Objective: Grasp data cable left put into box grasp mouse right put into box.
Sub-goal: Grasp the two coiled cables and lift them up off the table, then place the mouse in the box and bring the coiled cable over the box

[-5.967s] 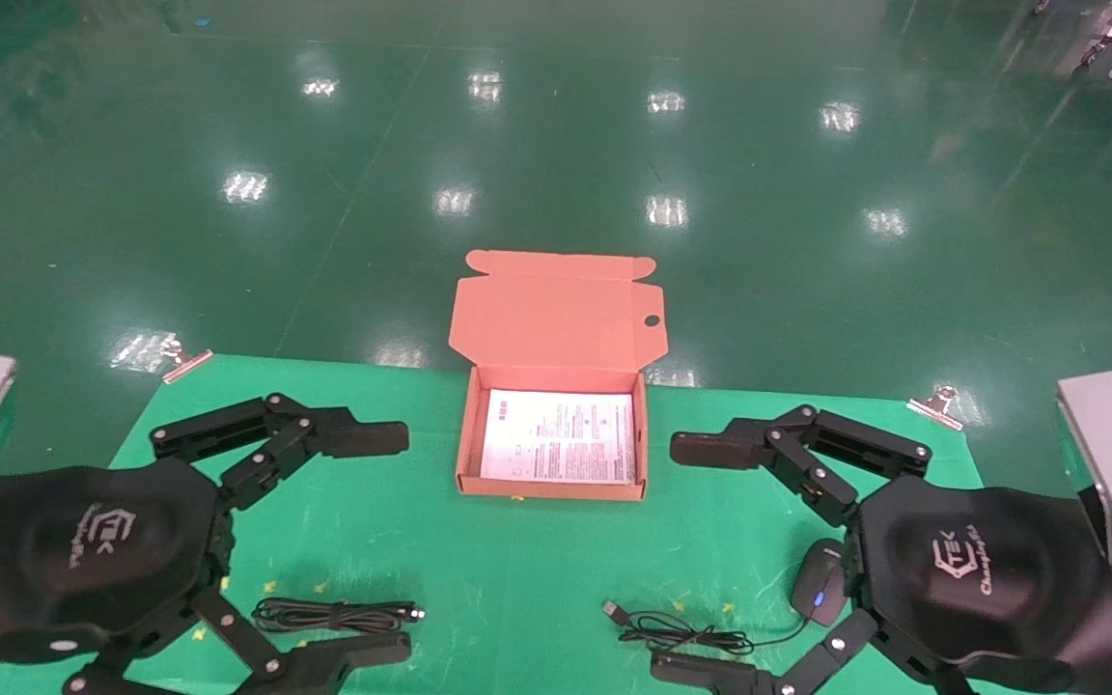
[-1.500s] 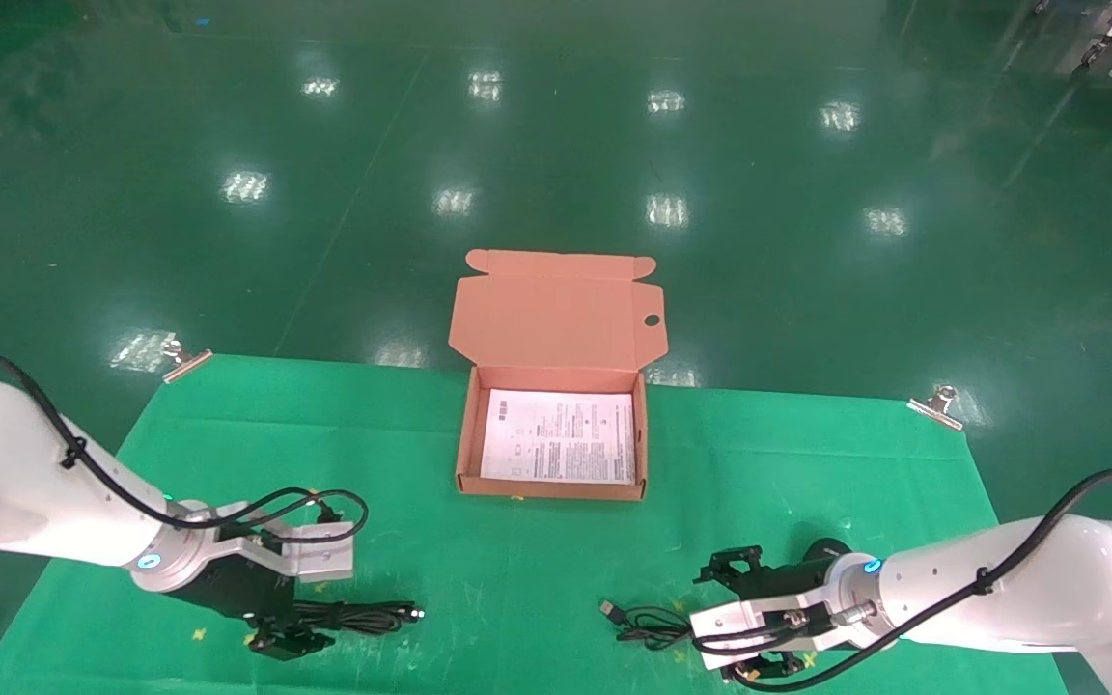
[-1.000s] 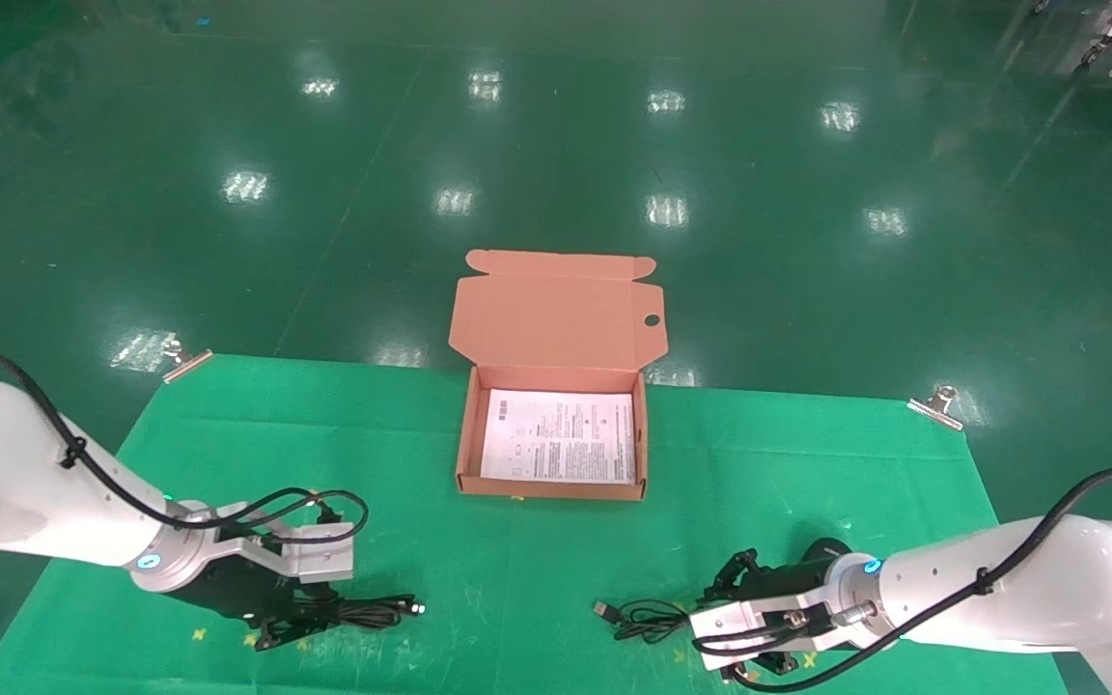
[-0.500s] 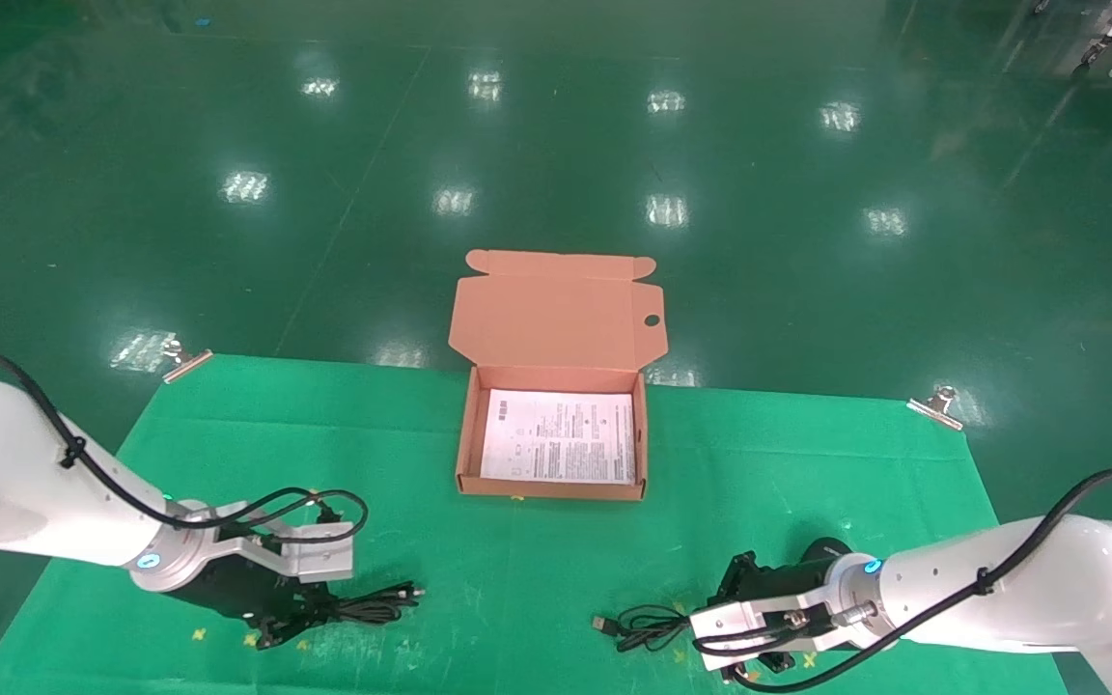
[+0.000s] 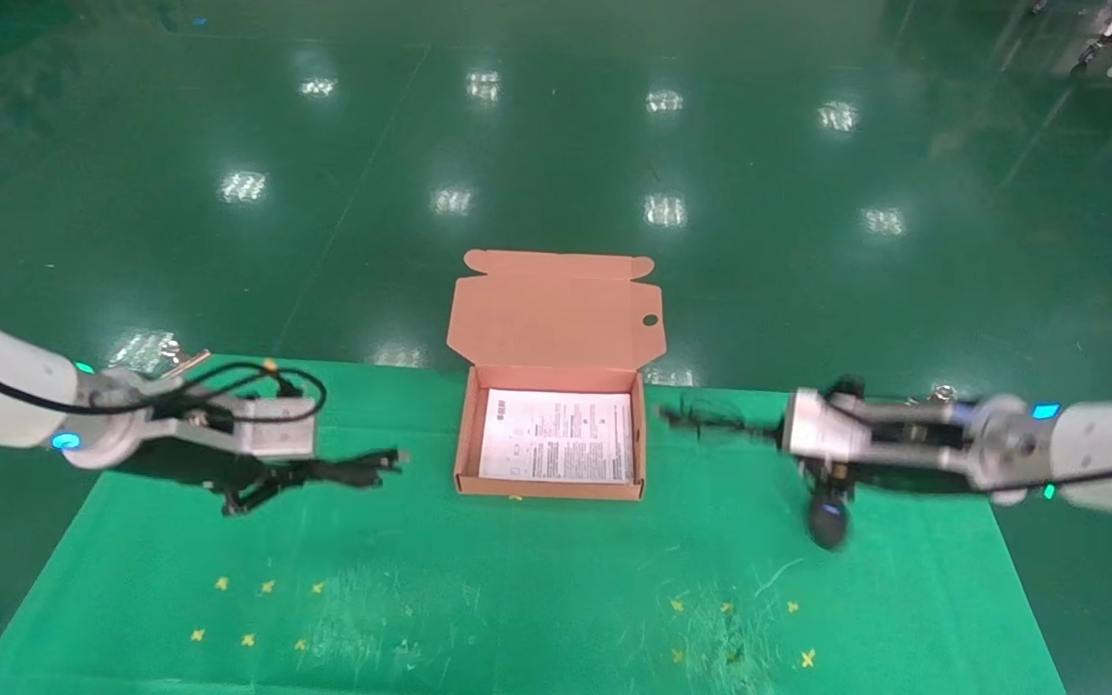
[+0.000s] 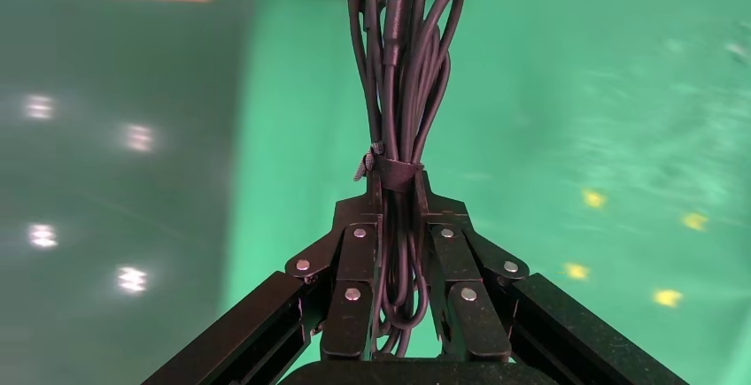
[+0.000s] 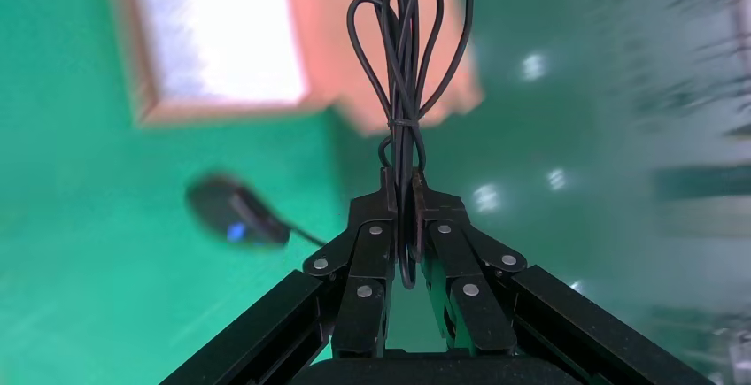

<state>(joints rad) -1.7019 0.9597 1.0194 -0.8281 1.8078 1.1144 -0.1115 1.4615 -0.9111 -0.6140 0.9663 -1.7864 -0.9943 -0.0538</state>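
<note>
Two grippers up off the green mat (image 5: pixel 517 598), one either side of the shallow salmon-orange cardboard box (image 5: pixel 553 487): left gripper (image 5: pixel 262 487) left of it with the bundled black data cable (image 5: pixel 344 471); right gripper (image 5: pixel 812 454) right of it, small black oval mouse (image 5: pixel 826 521) dangling below.

Left wrist view: fingers (image 6: pixel 354 283) pinched on cable loops.

Right wrist view: fingers (image 7: pixel 367 279) clamped on the mouse's thin black cord (image 7: pixel 407 66), mouse hanging free.

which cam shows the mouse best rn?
Head view: the mouse hangs whole below the right hand, clear of the green mat. Right wrist view shows it smeared and off to the side, the hand gripping only its cord. Left wrist view misses it.
</note>
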